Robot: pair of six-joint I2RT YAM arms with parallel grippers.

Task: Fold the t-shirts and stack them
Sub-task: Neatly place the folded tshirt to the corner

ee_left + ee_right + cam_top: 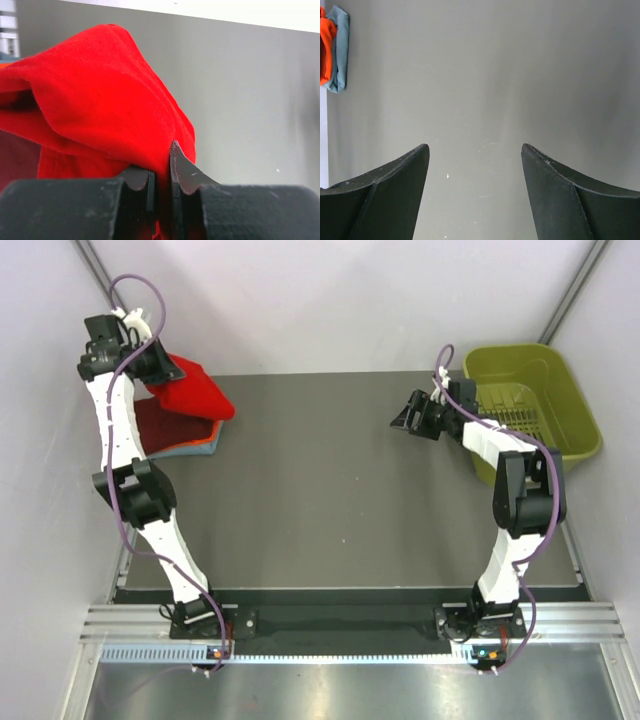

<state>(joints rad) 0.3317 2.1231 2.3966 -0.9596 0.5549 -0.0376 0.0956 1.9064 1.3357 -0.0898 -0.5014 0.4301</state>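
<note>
Red t-shirt soft, bunched in L claw.

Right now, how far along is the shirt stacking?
Done: folded shirts stacked at the far-left corner. In hand: left claw shut on the red shirt, above that stack. Left: lay it on top, let go. Idle: right claw open, holding nothing.

Robot lab: white enclosure walls, aluminium rail.

The red t-shirt bulges above the grey table — its edge pinched between the jaws.
</note>
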